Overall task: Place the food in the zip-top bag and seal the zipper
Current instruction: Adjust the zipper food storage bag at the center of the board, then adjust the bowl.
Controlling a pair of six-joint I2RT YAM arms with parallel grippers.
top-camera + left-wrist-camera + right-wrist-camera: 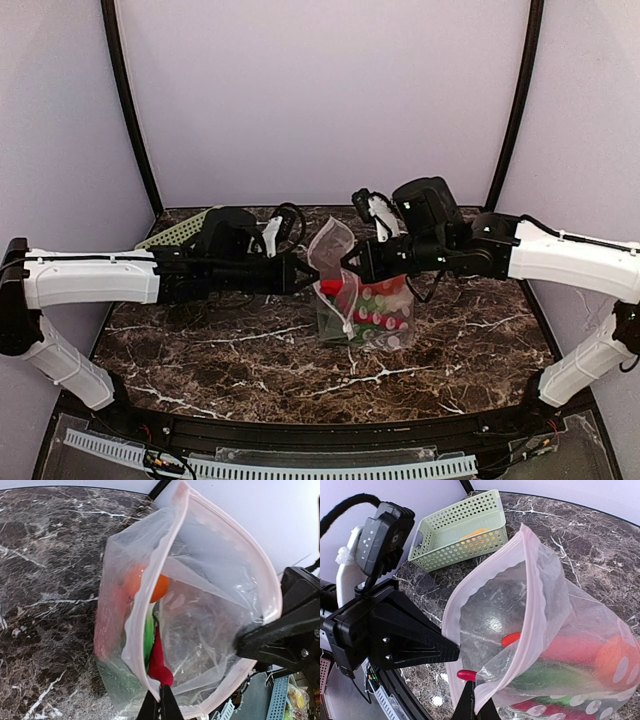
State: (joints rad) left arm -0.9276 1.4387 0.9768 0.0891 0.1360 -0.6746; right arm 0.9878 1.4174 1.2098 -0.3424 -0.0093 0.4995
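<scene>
Nearest, the left hand (161,701) and the right hand (474,703) are each clamping the unsealed rim of the zip-top bag (372,318) from opposite sides, the food (159,662) lying inside.

A dark brown bench (250,370) with white marble-like veining fills the lower half of the overhead view. At its far left corner, left of centre in the frame, sits a pale green lattice basket (176,234), rectangular, its walls pierced by rows of small holes; part of it is hidden. Plain pale lilac walls (320,90) close the bench in on three sides. Black curved poles (128,110) rise along the back corners, one left, one right. A white slotted strip (300,468) runs along the bottom edge.
</scene>
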